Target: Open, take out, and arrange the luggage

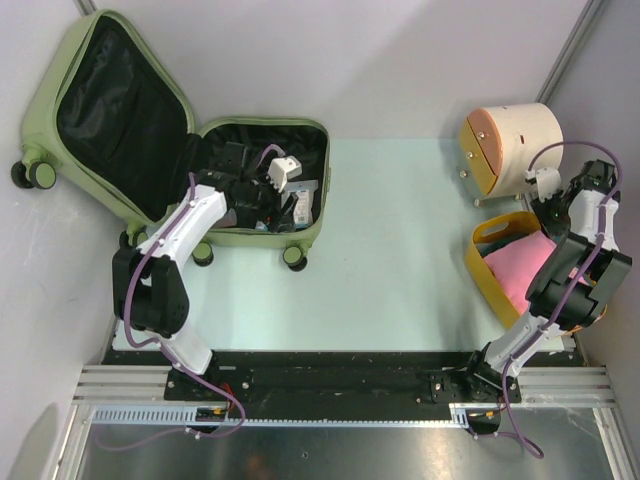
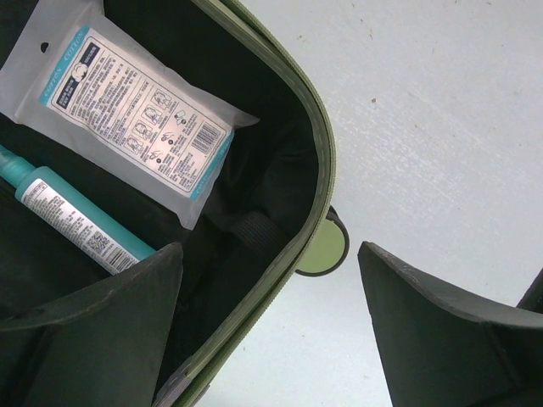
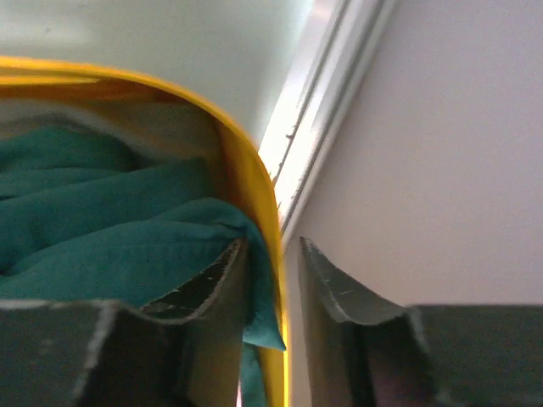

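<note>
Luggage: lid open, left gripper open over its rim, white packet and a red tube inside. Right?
One thing is off: the tube is teal, not red, as the left wrist view shows. The rest stands: the luggage has its lid open, the left gripper is open over its rim, and the white packet lies inside.

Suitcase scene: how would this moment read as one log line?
suitcase: open | left tool: open, astride its rim | inside: packet, tube | right tool: at basket rim, beside teal cloth
</note>
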Motion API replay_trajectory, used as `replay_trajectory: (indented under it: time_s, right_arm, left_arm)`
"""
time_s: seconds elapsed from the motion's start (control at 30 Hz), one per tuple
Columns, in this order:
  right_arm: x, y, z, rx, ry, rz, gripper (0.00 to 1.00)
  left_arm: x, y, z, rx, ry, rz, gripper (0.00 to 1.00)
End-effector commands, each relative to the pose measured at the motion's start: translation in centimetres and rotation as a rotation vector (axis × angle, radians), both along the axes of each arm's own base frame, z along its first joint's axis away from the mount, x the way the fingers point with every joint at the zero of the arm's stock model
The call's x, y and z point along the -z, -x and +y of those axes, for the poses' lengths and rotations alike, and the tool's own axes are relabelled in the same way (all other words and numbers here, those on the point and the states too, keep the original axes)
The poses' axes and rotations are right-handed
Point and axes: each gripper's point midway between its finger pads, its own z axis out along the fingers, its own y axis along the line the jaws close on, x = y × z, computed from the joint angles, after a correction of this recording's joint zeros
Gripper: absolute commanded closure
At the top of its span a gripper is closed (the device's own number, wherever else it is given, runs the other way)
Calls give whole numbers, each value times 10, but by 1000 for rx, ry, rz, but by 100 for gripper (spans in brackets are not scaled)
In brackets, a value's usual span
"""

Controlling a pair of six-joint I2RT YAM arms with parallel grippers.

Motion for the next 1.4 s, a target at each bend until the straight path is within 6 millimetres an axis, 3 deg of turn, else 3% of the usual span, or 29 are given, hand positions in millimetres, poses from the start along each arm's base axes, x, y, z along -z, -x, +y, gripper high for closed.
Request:
replay_trajectory:
  time_s: [0.0,0.03,0.13,0.2,0.33,0.43,0.47,0.57,0.6,0.67,0.73,1.03,1.27,1.37]
  right_arm:
    - [-68,-24,-19,40,141,-179,55]
    - [-77,-25,-11,41,111,-202,46]
    - [-107,-38,14,35,39,-279,34]
    - [-137,-47,31,36,-32,-364,32]
    - [-174,-77,85,-11,-217,-489,27]
    - [-188,-103,105,35,-326,-553,24]
    - [-190,-111,117,29,-346,-558,24]
    - [-193,-137,126,96,-393,-593,23]
    - [-184,-146,122,128,-382,-587,24]
    - [-190,-159,125,138,-375,-621,24]
    - [-184,-169,123,159,-363,-620,24]
    - [-163,-185,111,208,-374,-587,20]
    - [-151,-190,115,190,-414,-562,14]
    - [-157,-192,122,155,-437,-571,14]
  left_arm:
    - [-22,-7,-9,22,37,-53,11]
    - [-21,-7,-9,23,36,-53,11]
    - [-20,-7,-9,24,34,-51,11]
    - [-20,-7,-10,25,40,-46,11]
    - [-18,-10,-14,28,50,-34,11]
    - [-22,-15,-15,27,54,-45,11]
    - [-24,-17,-15,24,56,-48,11]
    - [-26,-19,-15,21,50,-59,11]
    - [-26,-18,-15,22,52,-58,11]
    - [-26,-18,-14,20,49,-59,11]
    - [-26,-17,-13,15,48,-59,11]
    - [-25,-17,-14,8,52,-50,11]
    - [-23,-20,-15,5,52,-47,11]
    - [-23,-21,-16,6,55,-45,11]
